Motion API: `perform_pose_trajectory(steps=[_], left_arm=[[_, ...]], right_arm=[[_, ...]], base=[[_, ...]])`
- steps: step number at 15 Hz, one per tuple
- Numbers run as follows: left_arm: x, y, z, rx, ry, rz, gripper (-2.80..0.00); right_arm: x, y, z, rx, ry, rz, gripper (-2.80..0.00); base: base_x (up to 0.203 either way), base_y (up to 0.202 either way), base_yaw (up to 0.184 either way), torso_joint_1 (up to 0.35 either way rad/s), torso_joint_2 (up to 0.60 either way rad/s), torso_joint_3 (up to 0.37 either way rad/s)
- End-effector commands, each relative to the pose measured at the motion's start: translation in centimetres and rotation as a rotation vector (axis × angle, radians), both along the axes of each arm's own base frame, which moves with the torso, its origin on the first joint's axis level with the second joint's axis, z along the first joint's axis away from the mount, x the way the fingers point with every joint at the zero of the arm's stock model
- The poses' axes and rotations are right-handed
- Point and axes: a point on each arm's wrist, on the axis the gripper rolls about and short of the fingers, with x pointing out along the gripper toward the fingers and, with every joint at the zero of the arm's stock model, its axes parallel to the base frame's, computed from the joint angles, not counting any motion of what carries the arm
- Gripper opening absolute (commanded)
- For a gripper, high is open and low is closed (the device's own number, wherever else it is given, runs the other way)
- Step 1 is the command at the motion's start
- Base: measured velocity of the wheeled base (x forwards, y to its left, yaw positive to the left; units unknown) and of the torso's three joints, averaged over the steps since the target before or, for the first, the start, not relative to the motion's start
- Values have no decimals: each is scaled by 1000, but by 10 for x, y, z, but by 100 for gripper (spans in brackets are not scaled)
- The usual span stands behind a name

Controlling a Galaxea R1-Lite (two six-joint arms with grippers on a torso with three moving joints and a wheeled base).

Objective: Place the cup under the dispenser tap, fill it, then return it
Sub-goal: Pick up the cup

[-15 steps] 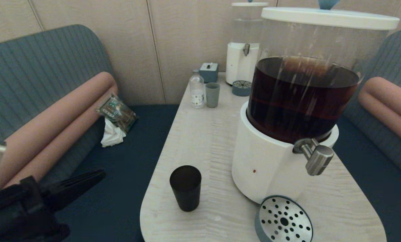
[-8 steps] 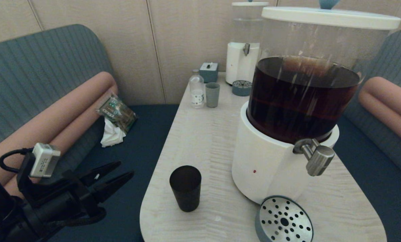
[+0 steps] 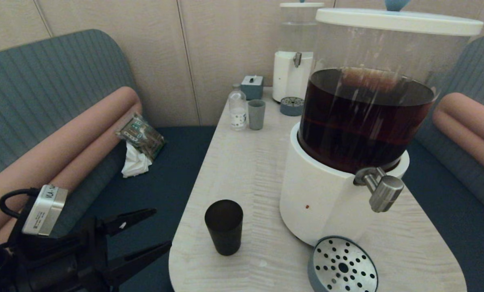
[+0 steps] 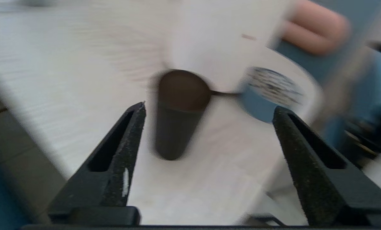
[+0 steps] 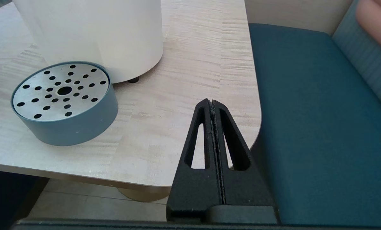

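While my left end effector (image 3: 163, 229) hangs spread wide off the worktop's (image 3: 246, 170) edge, at nine o'clock of the cup (image 3: 223, 227), the cup stands upright and untouched at nine o'clock of the dispenser tap (image 3: 382, 190); my right end effector (image 5: 213, 105) sits pressed together near the drip tray (image 5: 64, 102)

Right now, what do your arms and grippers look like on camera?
Both are matte black. The left gripper has two long tapered fingers with slotted cut-outs and gritty inner faces. A silver-grey camera box with a black cable sits on its wrist. The right gripper has the same slotted fingers.
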Motion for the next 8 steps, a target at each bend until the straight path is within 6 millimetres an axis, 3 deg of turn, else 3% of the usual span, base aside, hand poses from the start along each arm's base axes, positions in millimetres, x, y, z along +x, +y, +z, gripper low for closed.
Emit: perform_pose_trajectory(steps=[1,5,8], left_arm=[[2,-1,-3,4,11,-48,0],[28,-4,-16,47,14,-97,0],[58,-6,-18,49,-1,-115,0]], right_arm=[[0,0,-2,0,4,0,-280],[0,0,-2,-2,5,0,-280],[0,0,-2,-8,7,-1,-280]], base=[[0,0,0,0,0,0],[0,0,0,0,0,0],[0,0,0,0,0,0]])
